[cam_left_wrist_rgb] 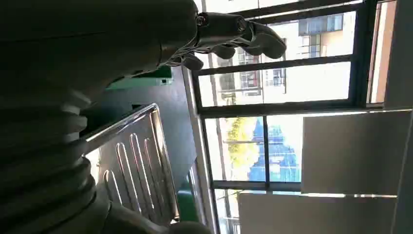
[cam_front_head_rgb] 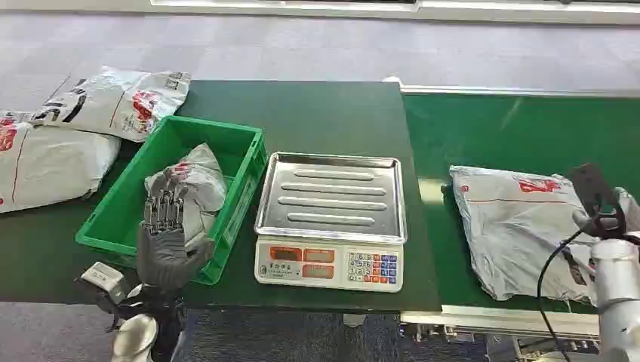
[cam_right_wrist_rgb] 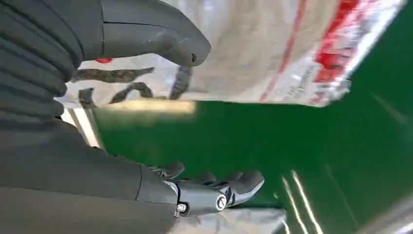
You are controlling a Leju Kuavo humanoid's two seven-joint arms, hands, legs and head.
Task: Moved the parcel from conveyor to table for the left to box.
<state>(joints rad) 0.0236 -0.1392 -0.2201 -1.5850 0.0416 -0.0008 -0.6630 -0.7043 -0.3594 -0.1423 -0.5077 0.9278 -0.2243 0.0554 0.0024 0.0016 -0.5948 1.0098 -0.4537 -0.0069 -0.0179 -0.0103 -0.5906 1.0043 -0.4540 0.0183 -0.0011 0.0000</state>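
Nearest us, our left hand (cam_front_head_rgb: 167, 234) hangs over the near edge of the green crate (cam_front_head_rgb: 121, 213), fingers spread and upright, holding nothing; the left wrist view shows the same hand (cam_left_wrist_rgb: 229, 36) with its fingers loosely extended. Just right of the crate stands the weighing scale (cam_front_head_rgb: 329, 264), its steel tray (cam_front_head_rgb: 332, 197) bare. Inside the crate lies a crumpled grey parcel (cam_front_head_rgb: 198, 178). Well to the right of the scale, on the green conveyor belt (cam_front_head_rgb: 521, 128), the white parcel with red print (cam_front_head_rgb: 513, 222) lies flat, its near right corner beside our right arm (cam_front_head_rgb: 615, 294). In the right wrist view our right hand (cam_right_wrist_rgb: 146, 117) is unclenched, thumb (cam_right_wrist_rgb: 160, 36) over the parcel (cam_right_wrist_rgb: 263, 48) and fingers (cam_right_wrist_rgb: 219, 187) apart above the belt, gripping nothing. Farther left of the crate, two more white mailer bags (cam_front_head_rgb: 113, 102) rest on the dark green table (cam_front_head_rgb: 317, 113).
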